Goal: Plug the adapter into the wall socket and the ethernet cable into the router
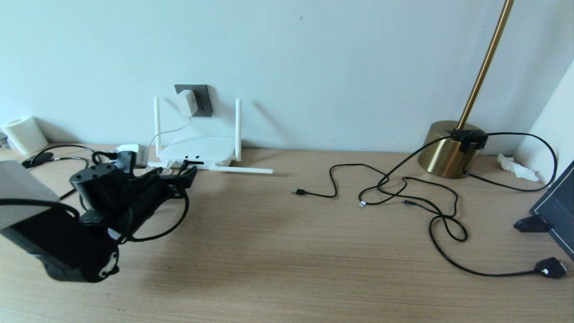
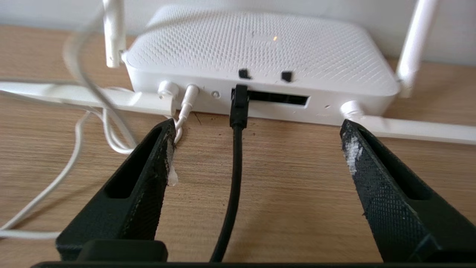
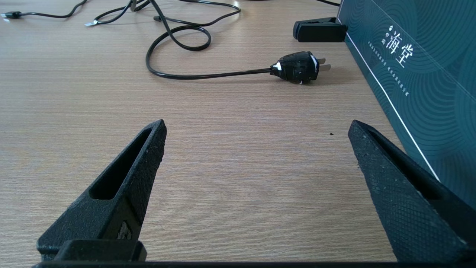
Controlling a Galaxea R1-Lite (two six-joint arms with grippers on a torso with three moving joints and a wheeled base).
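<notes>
The white adapter (image 1: 187,103) sits plugged into the dark grey wall socket (image 1: 205,101), and its thin white cord runs down to the router (image 1: 202,150). The black ethernet cable (image 2: 235,160) lies on the table between my left gripper's fingers, with its connector (image 2: 239,106) seated in the router's (image 2: 260,48) dark port row. My left gripper (image 2: 257,126) is open just in front of the router's edge, touching neither cable nor router. In the head view this gripper (image 1: 186,172) is low at the router's front. My right gripper (image 3: 256,128) stands open over bare table.
A white roll (image 1: 24,134) sits at far left. Thin black cables (image 1: 403,193) sprawl at right, ending in a mains plug (image 3: 299,67). A brass lamp base (image 1: 444,150) stands by the wall and a dark teal box (image 3: 416,74) at far right.
</notes>
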